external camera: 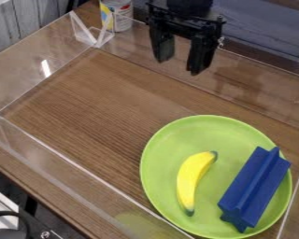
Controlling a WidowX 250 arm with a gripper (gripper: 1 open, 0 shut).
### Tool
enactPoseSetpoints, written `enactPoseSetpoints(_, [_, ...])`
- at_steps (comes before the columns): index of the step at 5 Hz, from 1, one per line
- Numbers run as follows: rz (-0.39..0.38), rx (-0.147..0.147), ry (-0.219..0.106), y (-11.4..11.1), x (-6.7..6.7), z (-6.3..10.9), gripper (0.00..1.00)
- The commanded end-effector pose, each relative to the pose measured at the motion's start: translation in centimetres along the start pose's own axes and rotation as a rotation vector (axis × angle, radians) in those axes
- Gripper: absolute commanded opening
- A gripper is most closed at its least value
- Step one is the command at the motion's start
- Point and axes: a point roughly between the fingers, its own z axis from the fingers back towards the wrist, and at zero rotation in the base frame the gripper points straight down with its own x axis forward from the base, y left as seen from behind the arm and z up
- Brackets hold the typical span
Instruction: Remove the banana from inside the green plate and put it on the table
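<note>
The plate (160,159) serves as the landmark: a round lime-green dish lying flat on the brown wood-grain bench (102,103), at the near right part of it. Inside the plate, left of its centre, lies the banana (194,180), yellow and gently curved, its dark tip pointing to the plate's near edge and its other end toward the middle. Just right of the banana, also inside the plate, rests a blue block (254,189), long and lying on a slant roughly parallel with the fruit; the two are close but apart, with a strip of green showing between them. The block's far end reaches the plate's rim on the right.

Well beyond the plate, over the far side of the bench, hangs the black pincer (179,54), pointing down with its two fingers spread wide and nothing between them. It touches neither plate nor banana.

Clear acrylic walls (46,149) run round the bench; the near one passes close in front of the plate. Far off to the plate's upper left, past the wall, stands a small white and yellow bottle (113,14).
</note>
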Motion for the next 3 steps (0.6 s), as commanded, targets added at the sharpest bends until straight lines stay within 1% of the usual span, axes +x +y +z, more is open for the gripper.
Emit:
enactPoseSetpoints(1, [-0.009,0.009,-0.059,0.46,1.14,1.23,1.0])
enactPoseSetpoints(3, [-0.01,0.002,-0.05,0.41,1.11,1.01,1.0])
